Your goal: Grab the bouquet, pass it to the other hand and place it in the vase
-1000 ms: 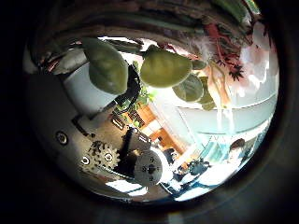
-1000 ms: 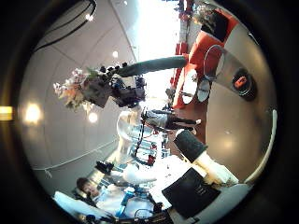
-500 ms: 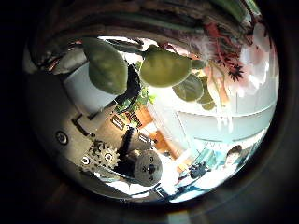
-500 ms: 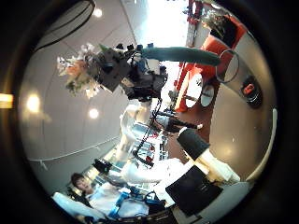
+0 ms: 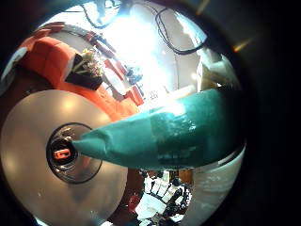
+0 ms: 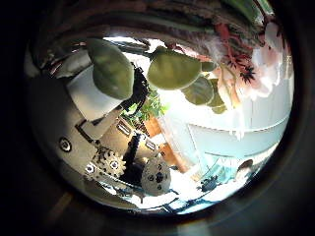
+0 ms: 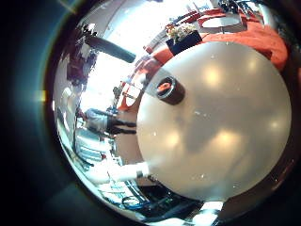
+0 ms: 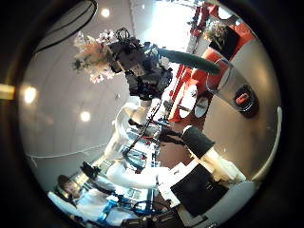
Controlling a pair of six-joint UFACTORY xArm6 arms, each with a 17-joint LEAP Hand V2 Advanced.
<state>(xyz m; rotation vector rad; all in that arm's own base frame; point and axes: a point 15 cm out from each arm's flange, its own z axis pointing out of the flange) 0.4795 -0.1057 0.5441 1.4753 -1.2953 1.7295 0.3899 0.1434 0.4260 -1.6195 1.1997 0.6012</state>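
Closer to the vase (image 7: 170,90) now, the bouquet (image 8: 95,52) points its teal stem at it. The left hand (image 8: 138,62) grips the bouquet above the white table (image 7: 216,122). I cannot tell how the right hand's fingers are.

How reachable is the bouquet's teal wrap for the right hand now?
Probably yes: the left hand holds the bouquet aloft, its teal wrap sticking out bare toward the vase, nothing between.

No legible text, labels or numbers; views perhaps too warped
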